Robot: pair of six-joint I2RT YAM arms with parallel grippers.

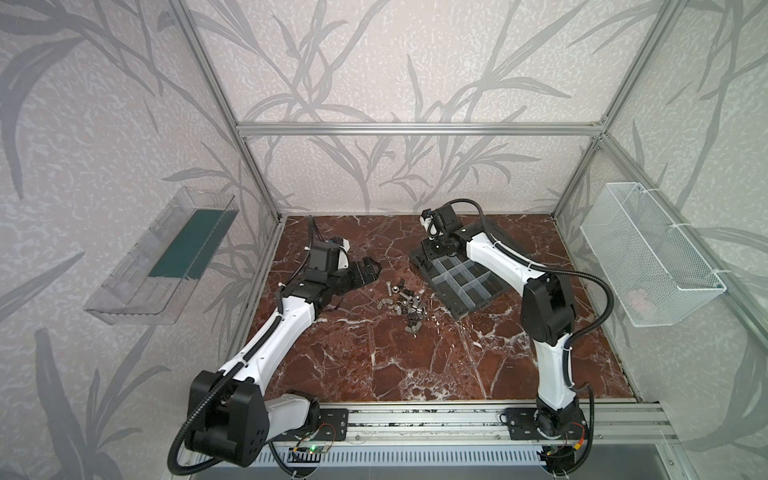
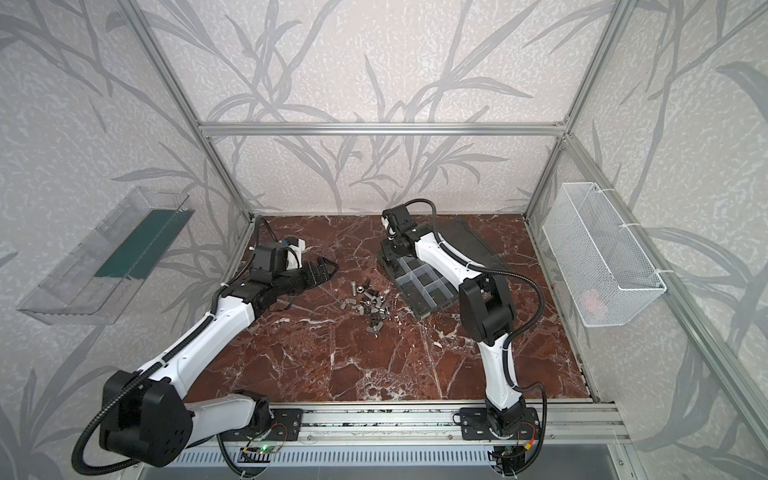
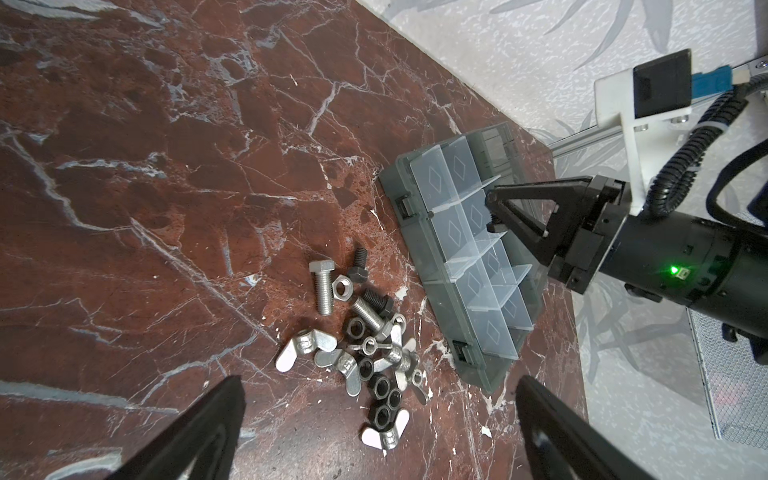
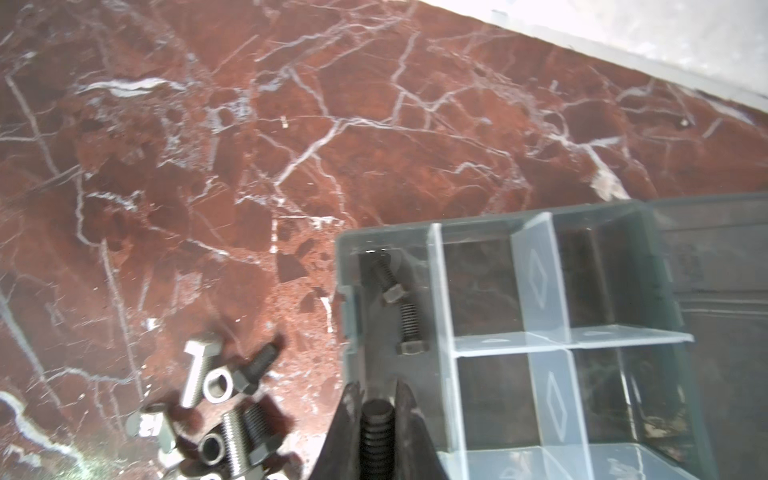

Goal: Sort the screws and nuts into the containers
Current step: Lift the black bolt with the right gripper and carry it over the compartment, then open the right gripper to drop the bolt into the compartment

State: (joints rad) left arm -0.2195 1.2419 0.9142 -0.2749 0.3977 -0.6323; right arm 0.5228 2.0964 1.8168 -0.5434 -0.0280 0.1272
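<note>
Our right gripper (image 4: 376, 409) is clenched on a black screw (image 4: 376, 436), with the threaded shaft pinched between its fingertips (image 4: 407, 415). In the left wrist view this gripper (image 3: 493, 211) hangs over the open organizer box (image 3: 419, 245). Its tips point down at the compartments just inside the box's latched wall.

Two more black screws (image 4: 399, 307) lie end to end in the box's corner compartment, close against that wall. We cannot tell whether a divider separates them from the spot under the held screw. The hinged lid (image 4: 715, 266) lies open and flat on the far side of the box from the loose hardware.

In both top views the box (image 1: 442, 291) (image 2: 407, 293) sits at an angle on the red marble tabletop (image 1: 374, 365). The pile of screws and nuts (image 1: 405, 305) lies on the tabletop just beside the box's latched wall, not touching it.

In that pile we see a silver hex bolt (image 3: 323, 286) with a silver hex nut (image 3: 343, 286) against it, and black screws beside them. Silver wing nuts (image 3: 305, 345) and black hex nuts (image 3: 384, 401) are tangled together in the same pile.

Our left gripper (image 1: 370, 269) is released, its jaws spread wide and grasping nothing. It hovers high beyond the pile, on the side away from the box. In its own wrist view the two fingers frame the pile.
</note>
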